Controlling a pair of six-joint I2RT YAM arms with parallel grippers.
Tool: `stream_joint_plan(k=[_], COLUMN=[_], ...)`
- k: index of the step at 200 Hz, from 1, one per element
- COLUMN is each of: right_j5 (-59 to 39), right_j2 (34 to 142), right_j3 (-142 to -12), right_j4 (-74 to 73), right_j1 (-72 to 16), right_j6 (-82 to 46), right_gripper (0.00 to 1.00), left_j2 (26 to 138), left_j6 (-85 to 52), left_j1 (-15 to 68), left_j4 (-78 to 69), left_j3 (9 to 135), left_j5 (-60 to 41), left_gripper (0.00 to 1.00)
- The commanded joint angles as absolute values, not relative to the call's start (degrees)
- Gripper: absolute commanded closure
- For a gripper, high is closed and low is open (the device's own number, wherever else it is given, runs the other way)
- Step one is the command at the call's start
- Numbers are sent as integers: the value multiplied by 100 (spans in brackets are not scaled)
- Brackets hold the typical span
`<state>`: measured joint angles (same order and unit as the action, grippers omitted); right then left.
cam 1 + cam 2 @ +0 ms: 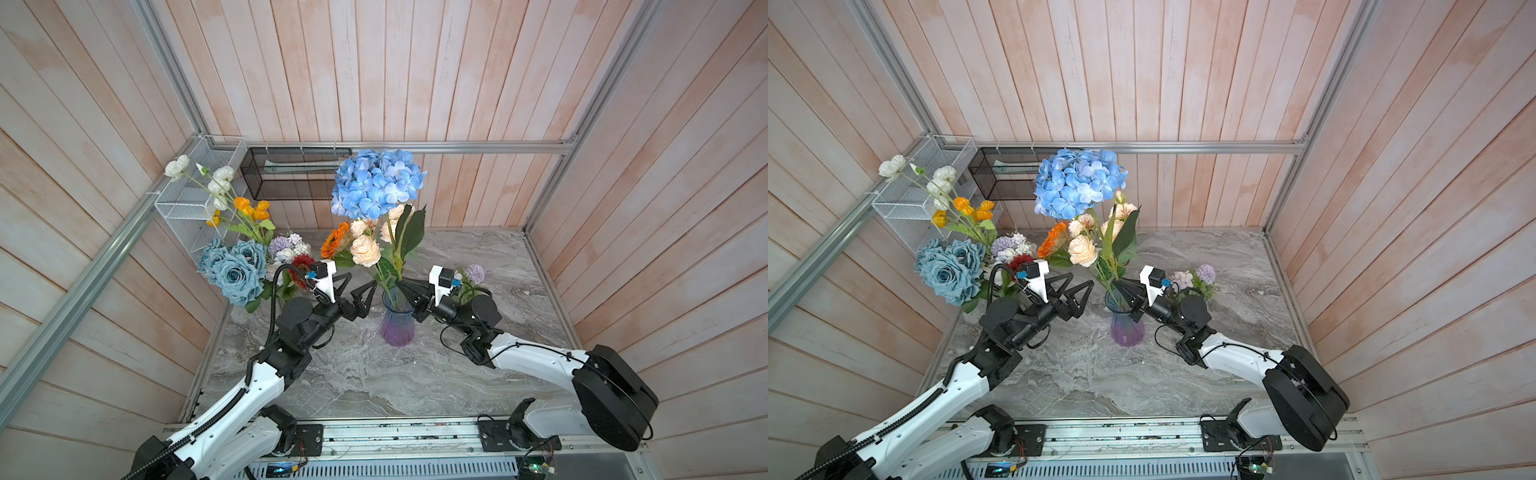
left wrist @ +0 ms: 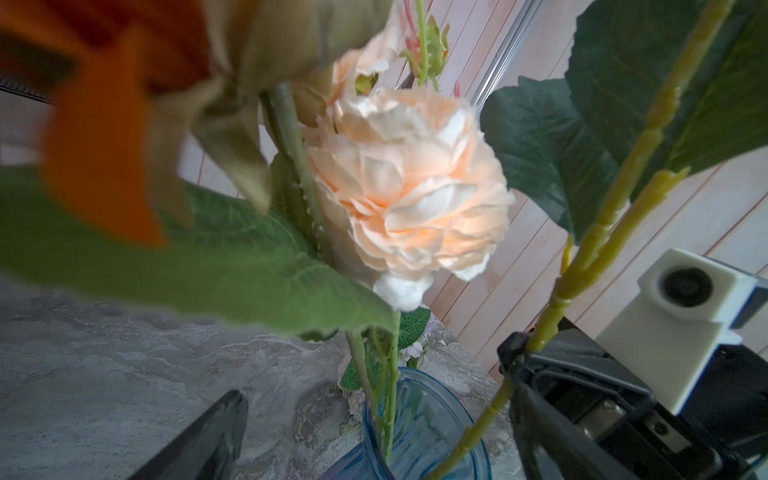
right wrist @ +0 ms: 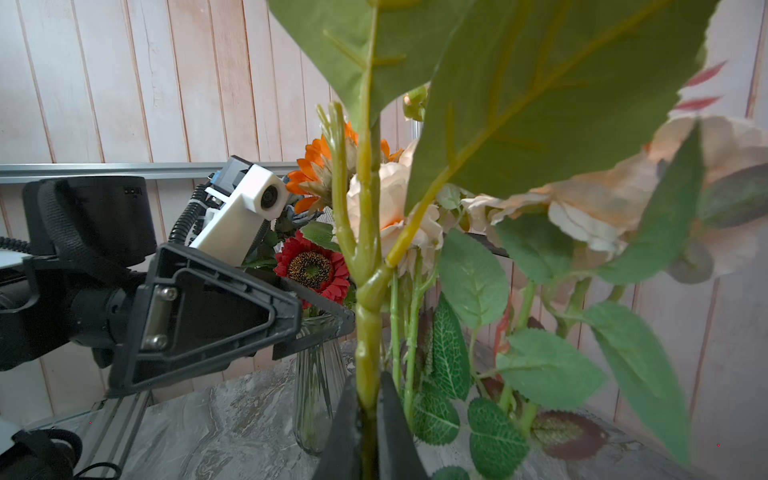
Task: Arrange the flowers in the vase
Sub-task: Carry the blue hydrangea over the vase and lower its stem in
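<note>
Marble table [image 1: 332, 374]: right gripper [image 1: 399, 284] clamped on hydrangea stem [image 3: 368, 332]. Stem near-upright, lower end at vase [image 1: 397, 328] mouth directly below. Left gripper [image 1: 362, 279] wide open, empty, beside vase.

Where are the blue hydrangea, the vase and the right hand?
blue hydrangea [image 1: 376, 183]: in a top view, middle of the flower head.
vase [image 1: 397, 332]: in a top view, its purple lower body.
right hand [image 1: 400, 286]: in a top view, between its fingertips, shut on the blue hydrangea's stem.
</note>
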<state>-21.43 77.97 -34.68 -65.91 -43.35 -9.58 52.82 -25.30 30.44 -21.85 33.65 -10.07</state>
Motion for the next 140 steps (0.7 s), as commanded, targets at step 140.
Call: stream_joint_plan(k=[140], right_j5=[-1485], right_j2=[7315], right_j3=[-3272], right_j4=[-5336], right_j1=[-4562], right_j6=[-164], right_gripper=[70], left_j2=[5501], left_j6=[-2436], left_j1=[3206], left_j4=[-2437], left_j3=[3753], left_j5=[-1090], left_gripper=[0])
